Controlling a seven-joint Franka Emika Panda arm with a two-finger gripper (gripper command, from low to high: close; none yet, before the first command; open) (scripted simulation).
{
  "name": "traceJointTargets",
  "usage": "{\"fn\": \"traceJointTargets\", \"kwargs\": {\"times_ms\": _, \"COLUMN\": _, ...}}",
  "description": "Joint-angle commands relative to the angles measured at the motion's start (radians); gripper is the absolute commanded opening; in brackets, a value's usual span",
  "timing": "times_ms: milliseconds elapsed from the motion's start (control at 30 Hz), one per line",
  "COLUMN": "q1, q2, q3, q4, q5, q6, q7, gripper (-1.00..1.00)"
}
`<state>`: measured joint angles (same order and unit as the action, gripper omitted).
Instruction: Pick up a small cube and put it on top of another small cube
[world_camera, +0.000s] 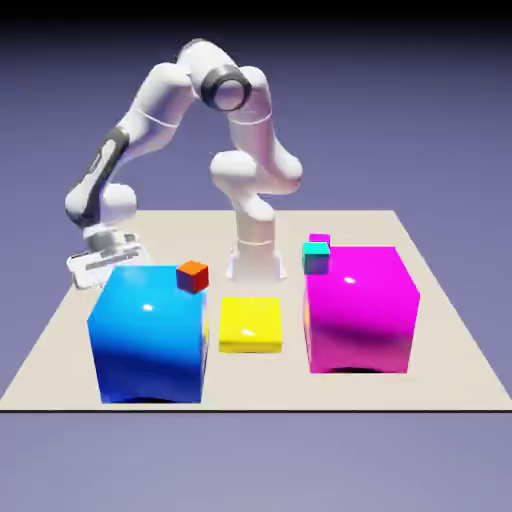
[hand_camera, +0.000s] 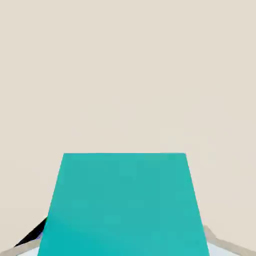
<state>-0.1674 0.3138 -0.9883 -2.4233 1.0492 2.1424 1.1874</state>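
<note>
A small cyan-teal cube fills the lower middle of the hand view and hides most of both fingertips, with bare beige table beyond it. My gripper is low at the table on the exterior view's left, behind the big blue cube, and is shut on that small cube. The held cube itself is hidden in the exterior view. Another small cyan cube stands by the top left corner of the big magenta cube.
A tiny orange-red cube shows at the blue cube's top right corner. A flat yellow block lies between the two big cubes. A tiny magenta cube sits just behind the cyan one. The robot base stands mid-table.
</note>
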Motion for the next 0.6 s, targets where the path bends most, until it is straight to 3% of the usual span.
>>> {"fn": "traceJointTargets", "kwargs": {"times_ms": 0, "q1": 0.016, "q2": -0.026, "q3": -0.009, "q4": 0.017, "q5": -0.047, "q6": 0.016, "q7": 0.006, "gripper": -1.00}}
{"fn": "traceJointTargets", "kwargs": {"times_ms": 267, "q1": 0.116, "q2": -0.302, "q3": 0.127, "q4": 0.154, "q5": -0.384, "q6": 0.011, "q7": -0.016, "gripper": -1.00}}
{"fn": "traceJointTargets", "kwargs": {"times_ms": 567, "q1": 0.066, "q2": -0.501, "q3": 0.453, "q4": 0.078, "q5": -0.379, "q6": -0.168, "q7": 0.060, "gripper": -1.00}}
